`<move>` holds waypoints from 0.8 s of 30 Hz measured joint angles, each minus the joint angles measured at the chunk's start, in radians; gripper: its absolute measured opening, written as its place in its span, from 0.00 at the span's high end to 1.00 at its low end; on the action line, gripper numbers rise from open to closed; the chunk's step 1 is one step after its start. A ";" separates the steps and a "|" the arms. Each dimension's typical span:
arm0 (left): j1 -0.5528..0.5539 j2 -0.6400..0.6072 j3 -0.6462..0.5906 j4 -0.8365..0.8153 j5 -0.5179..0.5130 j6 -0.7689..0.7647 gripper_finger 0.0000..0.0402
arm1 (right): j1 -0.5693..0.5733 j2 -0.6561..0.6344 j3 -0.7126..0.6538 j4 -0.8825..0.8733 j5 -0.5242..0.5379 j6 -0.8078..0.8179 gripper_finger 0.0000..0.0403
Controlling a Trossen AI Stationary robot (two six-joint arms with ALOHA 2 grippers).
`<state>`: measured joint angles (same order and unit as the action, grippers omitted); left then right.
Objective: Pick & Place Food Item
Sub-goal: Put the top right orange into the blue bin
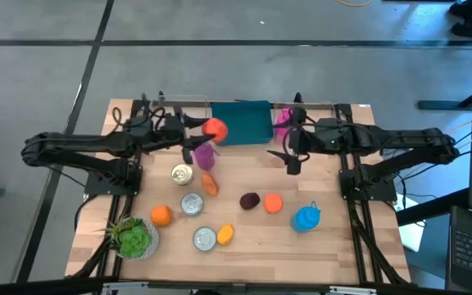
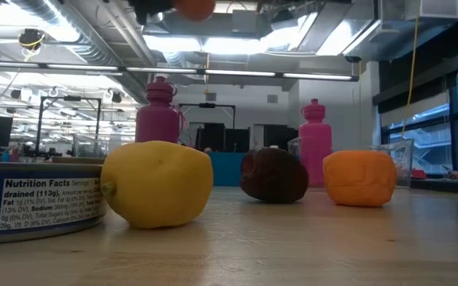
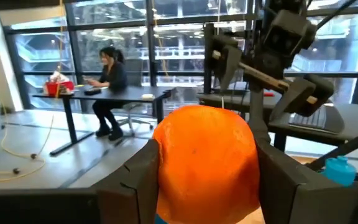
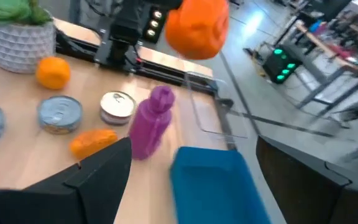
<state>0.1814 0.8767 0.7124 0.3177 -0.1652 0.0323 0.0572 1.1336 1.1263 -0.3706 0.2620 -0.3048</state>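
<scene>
Orange fruit (image 1: 215, 128) sits pinched between the left tool's (image 1: 209, 129) fingers (image 3: 135, 180), raised just beside the teal bin (image 1: 242, 122). Right tool (image 1: 292, 156) hangs spread wide beside that bin's other edge.

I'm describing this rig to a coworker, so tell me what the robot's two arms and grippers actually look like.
Both arms are dark, nearly black, built from slim jointed segments on black frame bases at the table's sides, with black cables trailing along them. The left gripper and right gripper each end in two flat, dark, angular fingers. Small lights glow on the left arm's wrist housing. No markings are readable.
</scene>
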 joint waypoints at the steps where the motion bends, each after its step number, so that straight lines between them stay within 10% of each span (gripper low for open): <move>1: 0.000 -0.017 0.000 -0.024 0.000 0.001 0.55 | -0.009 -0.007 -0.020 0.005 -0.017 0.010 0.15; 11: 0.010 -0.165 -0.066 -0.138 -0.079 0.035 0.55 | -0.071 -0.131 -0.255 0.221 -0.046 0.092 0.15; 24: 0.093 -0.291 -0.337 0.145 -0.102 0.006 0.56 | -0.089 -0.235 -0.478 0.426 -0.123 0.235 0.15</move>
<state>0.2749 0.5852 0.3758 0.4627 -0.2676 0.0381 -0.0319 0.8985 0.6484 0.0559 0.1388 -0.0702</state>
